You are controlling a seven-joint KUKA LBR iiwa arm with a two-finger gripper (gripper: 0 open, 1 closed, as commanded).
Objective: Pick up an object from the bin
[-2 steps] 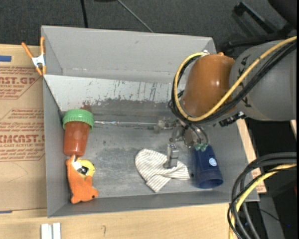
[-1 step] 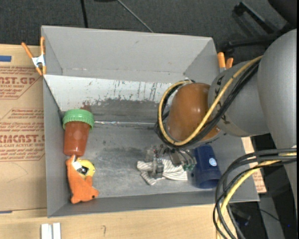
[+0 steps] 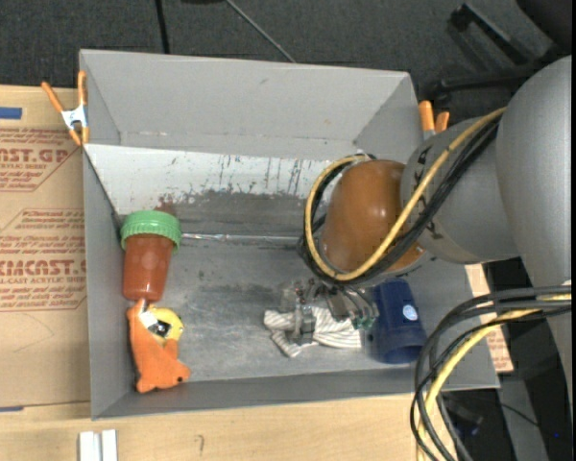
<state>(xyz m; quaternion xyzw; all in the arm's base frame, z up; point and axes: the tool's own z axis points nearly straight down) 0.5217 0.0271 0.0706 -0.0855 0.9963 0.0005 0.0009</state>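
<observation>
The bin [image 3: 240, 113] is grey metal with worn, scratched walls. It sits on a light wood table [image 3: 269, 440]. Behind it the ground is dark.

The big grey arm [image 3: 518, 181] comes in from the view's right, with yellow and black cables looped round its brown-orange cover [image 3: 360, 214]. The end effector [image 3: 312, 317] is low in the bin, near the front wall. I cannot tell if it is open or closed.

There are four things in the bin, one of each kind. A grey and white cloth [image 3: 341, 335] lies crumpled right under the end effector, touching it. A dark blue thing [image 3: 396, 325] lies just beside the end effector, on the side the arm comes from, and touches the cloth. A red-orange jar [image 3: 146, 267] with a green lid lies well apart from the end effector, by the far side wall. An orange toy [image 3: 154, 353] with a yellow face lies just in front of the jar, in the corner, also well apart from the end effector.
</observation>
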